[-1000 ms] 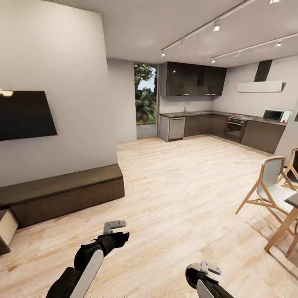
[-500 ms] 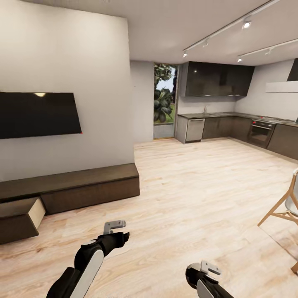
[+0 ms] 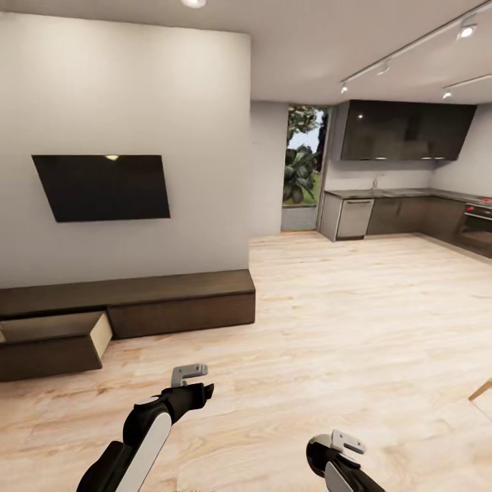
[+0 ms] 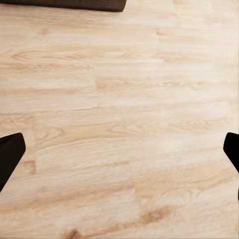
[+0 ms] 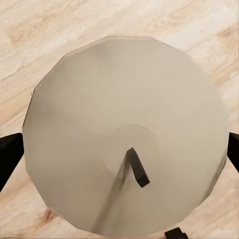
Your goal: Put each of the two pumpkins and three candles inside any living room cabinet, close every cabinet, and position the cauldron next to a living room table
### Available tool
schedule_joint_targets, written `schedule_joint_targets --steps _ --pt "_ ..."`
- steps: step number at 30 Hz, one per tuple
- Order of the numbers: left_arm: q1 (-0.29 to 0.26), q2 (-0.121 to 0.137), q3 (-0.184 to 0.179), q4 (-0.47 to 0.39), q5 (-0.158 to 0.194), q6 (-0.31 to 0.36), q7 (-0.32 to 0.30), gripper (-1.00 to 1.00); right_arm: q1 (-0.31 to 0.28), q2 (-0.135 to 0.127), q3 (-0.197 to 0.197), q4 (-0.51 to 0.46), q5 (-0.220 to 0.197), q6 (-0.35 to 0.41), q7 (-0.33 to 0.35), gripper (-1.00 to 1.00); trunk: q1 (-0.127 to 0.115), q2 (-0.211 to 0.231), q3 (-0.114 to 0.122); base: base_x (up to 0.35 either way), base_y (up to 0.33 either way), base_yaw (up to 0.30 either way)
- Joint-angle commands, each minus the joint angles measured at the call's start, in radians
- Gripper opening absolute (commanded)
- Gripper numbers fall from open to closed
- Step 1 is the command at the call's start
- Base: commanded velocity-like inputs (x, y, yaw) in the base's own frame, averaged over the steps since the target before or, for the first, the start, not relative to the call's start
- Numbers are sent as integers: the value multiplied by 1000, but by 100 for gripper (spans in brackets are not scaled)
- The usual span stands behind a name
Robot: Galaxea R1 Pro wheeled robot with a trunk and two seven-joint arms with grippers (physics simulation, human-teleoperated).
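In the right wrist view a beige-tan candle (image 5: 89, 114) with a short dark wick sits between the dark fingertips of my right gripper (image 5: 119, 154), which is open above the plank floor. My left gripper (image 4: 119, 154) is open, its fingertips wide apart with only floor between them. In the head view both arms hang low in front of me, the left wrist (image 3: 188, 386) and the right wrist (image 3: 338, 447). The long dark brown cabinet (image 3: 178, 301) runs along the wall to my left front, one drawer (image 3: 58, 338) at its left end pulled out. Pumpkins, cauldron and table are out of view.
A black TV (image 3: 102, 186) hangs on the white wall above the cabinet. Light wood floor (image 3: 355, 321) stretches ahead to the dark kitchen units (image 3: 403, 215) and a glass door (image 3: 301, 171). A wooden chair leg (image 3: 482, 389) pokes in at the right edge.
The camera has swung left, so the whole scene slid right: more of the cabinet's pulled-out drawer and the whole TV came into view, the chairs left it. Both arms hold the same pose.
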Motion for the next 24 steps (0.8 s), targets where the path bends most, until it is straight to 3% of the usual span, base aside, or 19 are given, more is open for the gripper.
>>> schedule_joint_targets --steps 1,24 --pt "-1 1 -3 -1 10 1 10 100 0 -1 9 -3 -5 6 -8 -100 -4 6 2 0 0 287" --pt "-1 1 -3 -1 10 1 10 100 0 -1 9 -3 -5 6 -8 -100 -92 167 74 0 0 288"
